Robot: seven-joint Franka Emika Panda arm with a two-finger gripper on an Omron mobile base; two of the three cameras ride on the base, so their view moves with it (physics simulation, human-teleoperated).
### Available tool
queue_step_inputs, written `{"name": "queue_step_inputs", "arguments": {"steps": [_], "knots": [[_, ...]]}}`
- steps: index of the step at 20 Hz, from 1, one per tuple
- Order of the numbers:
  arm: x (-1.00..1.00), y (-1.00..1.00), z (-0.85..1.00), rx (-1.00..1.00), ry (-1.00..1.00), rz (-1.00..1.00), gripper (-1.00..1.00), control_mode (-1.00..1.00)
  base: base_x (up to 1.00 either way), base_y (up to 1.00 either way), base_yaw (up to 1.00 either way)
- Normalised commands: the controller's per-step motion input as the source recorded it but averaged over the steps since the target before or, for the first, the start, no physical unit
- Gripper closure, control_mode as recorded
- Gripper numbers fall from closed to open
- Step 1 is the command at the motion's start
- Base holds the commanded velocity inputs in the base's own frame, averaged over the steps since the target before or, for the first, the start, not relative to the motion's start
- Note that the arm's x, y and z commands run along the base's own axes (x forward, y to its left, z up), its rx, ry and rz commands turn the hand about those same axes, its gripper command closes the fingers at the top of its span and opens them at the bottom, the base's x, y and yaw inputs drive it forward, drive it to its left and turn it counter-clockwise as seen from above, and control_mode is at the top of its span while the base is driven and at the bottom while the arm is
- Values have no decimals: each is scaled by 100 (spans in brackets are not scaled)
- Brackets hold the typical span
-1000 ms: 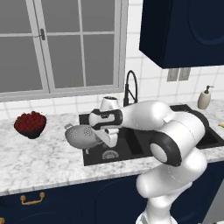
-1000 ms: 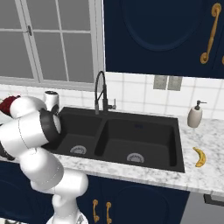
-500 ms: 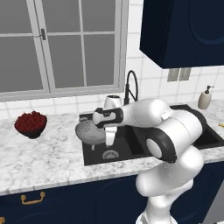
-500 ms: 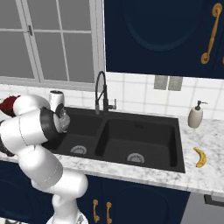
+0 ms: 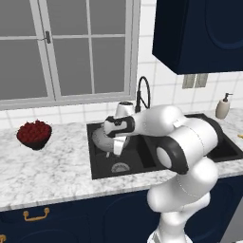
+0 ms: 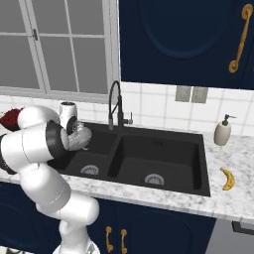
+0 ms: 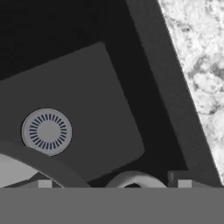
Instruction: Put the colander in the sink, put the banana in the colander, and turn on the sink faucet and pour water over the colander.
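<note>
Along the marble counter (image 6: 163,198), under the window (image 5: 66,47): one black double sink (image 6: 163,158), left basin in use, steel drain (image 7: 46,131) bare on its floor. One white arm (image 5: 175,142), reaching from the base across the left basin. One tall black faucet (image 6: 116,104) at the back rim between the basins, no water visible. One silver colander (image 5: 101,137), held over the left basin in the gripper (image 5: 117,147), above the drain and not plainly resting on the floor; in the hand view its rim and one loop handle lie at the bottom edge between the finger tips. Gripper state: jaws spread, and the pictures show them holding the colander. One dark bowl of red fruit (image 5: 34,134) on the counter left of the sink, well apart. One beige soap dispenser (image 6: 222,133) right of the sink. One yellow banana (image 6: 227,178) on the counter right of the right basin, far from the colander. Step in hand, by judgement: the colander is being carried over the sink. Next move calls for lowering the colander into the basin and releasing it, then crossing to the banana, and taking it across its middle with a level grip.
</note>
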Motion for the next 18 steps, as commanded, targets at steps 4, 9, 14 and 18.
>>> {"name": "queue_step_inputs", "arguments": {"steps": [4, 9, 14, 18], "knots": [[0, -61, -14, -3, 10, -41, 100, -100, 0, 0, 0], [5, -3, -10, -1, 2, -7, 100, -100, 0, 0, 0], [15, 5, -27, -1, 1, 0, 100, -100, 0, 0, 0], [10, 7, -27, 0, 7, 0, 100, -100, 0, 0, 0]]}}
